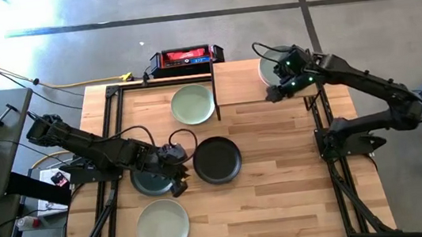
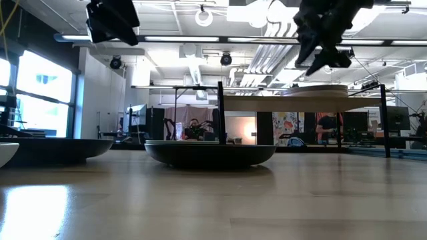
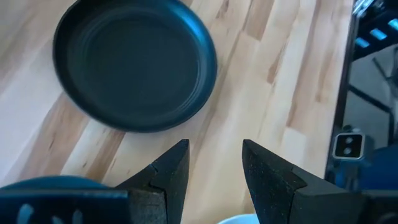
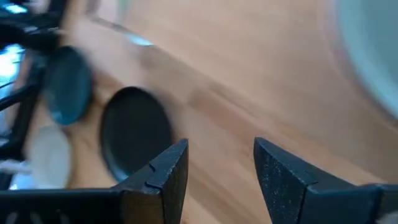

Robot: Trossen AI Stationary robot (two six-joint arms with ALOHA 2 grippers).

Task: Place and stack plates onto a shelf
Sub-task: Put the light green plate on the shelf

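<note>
The shelf stands at the table's far edge, and a pale plate lies on its right part. On the table lie a pale green plate, a black plate, a dark teal plate and a sage plate. My left gripper hovers open above the teal plate's right rim, close to the black plate. My right gripper hangs open above the shelf's near edge, beside the pale plate. In the low view it is above the shelf board.
A red and black box sits behind the table's far edge, left of the shelf. Black frame rails run along the table's left and right sides. Bare tabletop lies on the near right.
</note>
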